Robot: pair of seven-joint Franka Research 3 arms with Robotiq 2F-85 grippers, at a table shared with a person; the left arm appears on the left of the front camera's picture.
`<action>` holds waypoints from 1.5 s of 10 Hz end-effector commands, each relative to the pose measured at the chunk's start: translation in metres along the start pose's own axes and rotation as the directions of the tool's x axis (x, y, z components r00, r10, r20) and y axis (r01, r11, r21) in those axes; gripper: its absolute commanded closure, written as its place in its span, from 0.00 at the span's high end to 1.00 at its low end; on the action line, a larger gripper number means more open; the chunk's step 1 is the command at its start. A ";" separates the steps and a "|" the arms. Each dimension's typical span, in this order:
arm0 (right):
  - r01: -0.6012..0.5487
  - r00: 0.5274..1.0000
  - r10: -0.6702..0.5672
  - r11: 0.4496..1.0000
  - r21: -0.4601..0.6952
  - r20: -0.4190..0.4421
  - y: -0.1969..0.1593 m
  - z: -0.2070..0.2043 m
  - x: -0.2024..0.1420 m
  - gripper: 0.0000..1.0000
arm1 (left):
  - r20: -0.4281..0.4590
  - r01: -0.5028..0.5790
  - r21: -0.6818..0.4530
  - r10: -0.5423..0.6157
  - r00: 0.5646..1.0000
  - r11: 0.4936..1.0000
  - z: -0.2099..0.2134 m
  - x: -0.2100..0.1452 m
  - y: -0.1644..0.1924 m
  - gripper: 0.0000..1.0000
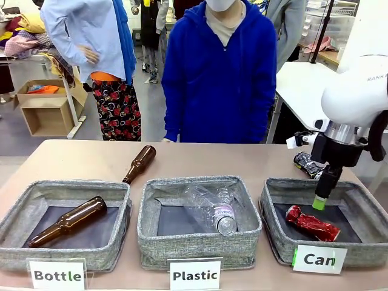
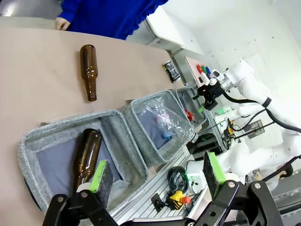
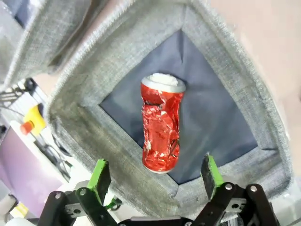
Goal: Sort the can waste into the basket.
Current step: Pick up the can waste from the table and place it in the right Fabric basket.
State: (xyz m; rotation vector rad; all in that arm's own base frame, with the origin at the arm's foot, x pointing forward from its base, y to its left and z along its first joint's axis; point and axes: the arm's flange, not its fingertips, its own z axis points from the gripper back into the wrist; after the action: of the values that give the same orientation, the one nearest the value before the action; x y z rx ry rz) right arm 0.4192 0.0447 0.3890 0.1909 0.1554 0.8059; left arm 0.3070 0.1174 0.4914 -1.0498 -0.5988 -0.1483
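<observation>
The right hand (image 3: 155, 173) hangs over the basket (image 1: 280, 245) with its two fingers wide apart and nothing between them. Directly below the hand, on the dark bottom of the basket, lies the red can (image 3: 161, 127). It is crushed, clear of the walls and not touched by the pads. From this I judge that one half of the task is done: this can is placed and the hand is free.

The other piece of can waste, the black and silver can (image 1: 307, 163), lies on the worktop (image 1: 91, 160) just beyond the hand. It is outside the far wall of the basket, between the hand and the person (image 1: 221, 79). The next move, as I judge it, calls for lifting the hand above the rim, carrying it a short way forward over that wall, and lowering the spread fingers around this can (it is flattened and lies low, so the fingers may need to come nearly down to the worktop). After that the can must go into the same basket.

The left hand (image 2: 157, 171) has its fingers apart too, and it is empty. Below and ahead of it a brown bottle (image 2: 84, 157) lies in another basket.

As for writing, the white sign (image 1: 319, 259) on the near wall, below the right hand, reads "Can". To the hand's left, the middle sign (image 1: 194, 276) reads "Plastic" and the farthest sign (image 1: 57, 276) reads "Bottle". The clear plastic bottle (image 1: 215, 212) carries a label, and the black and silver can has print, but both are too small to read. On the right arm (image 1: 357, 91) the letters "RANKA" are seen, cut by the picture's edge.
</observation>
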 end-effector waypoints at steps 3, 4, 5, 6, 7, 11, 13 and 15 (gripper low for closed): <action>0.089 0.808 -0.327 0.890 0.447 0.490 -0.006 0.011 -0.037 1.00 | 0.011 0.006 -0.003 -0.006 1.000 1.000 0.000 -0.001 0.001 1.00; 0.036 0.636 -0.505 0.775 0.631 0.584 -0.008 0.018 -0.053 1.00 | 0.011 0.006 -0.003 -0.006 1.000 1.000 0.000 -0.001 0.001 1.00; -0.056 0.485 -0.648 0.647 0.760 0.587 -0.014 0.023 -0.071 1.00 | 0.011 0.006 -0.003 -0.006 1.000 1.000 0.000 -0.001 0.001 1.00; -0.167 0.397 -0.735 0.530 0.831 0.549 -0.022 0.025 -0.086 1.00 | 0.011 0.006 -0.003 -0.006 1.000 1.000 0.000 -0.001 0.001 1.00; -0.264 0.328 -0.807 0.421 0.868 0.491 -0.032 0.023 -0.098 1.00 | 0.011 0.006 -0.003 -0.006 1.000 1.000 0.000 -0.001 0.001 1.00; -0.300 0.221 -0.891 0.324 0.897 0.396 -0.056 0.009 -0.111 1.00 | 0.011 0.006 -0.003 -0.006 1.000 1.000 0.000 -0.001 0.001 1.00; -0.108 0.468 -0.779 0.417 0.902 0.416 -0.050 0.023 -0.124 1.00 | 0.011 0.006 -0.003 -0.006 1.000 1.000 0.000 -0.001 0.001 1.00; -0.108 0.468 -0.779 0.417 0.902 0.416 -0.050 0.023 -0.124 1.00 | 0.011 0.006 -0.003 -0.006 1.000 1.000 0.000 -0.001 0.001 1.00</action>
State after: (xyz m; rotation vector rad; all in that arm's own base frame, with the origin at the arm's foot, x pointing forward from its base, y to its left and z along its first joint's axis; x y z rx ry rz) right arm 0.3768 -0.0755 0.4022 1.4903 -0.3362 -0.0677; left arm 0.3068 0.1177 0.4908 -1.0509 -0.5986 -0.1466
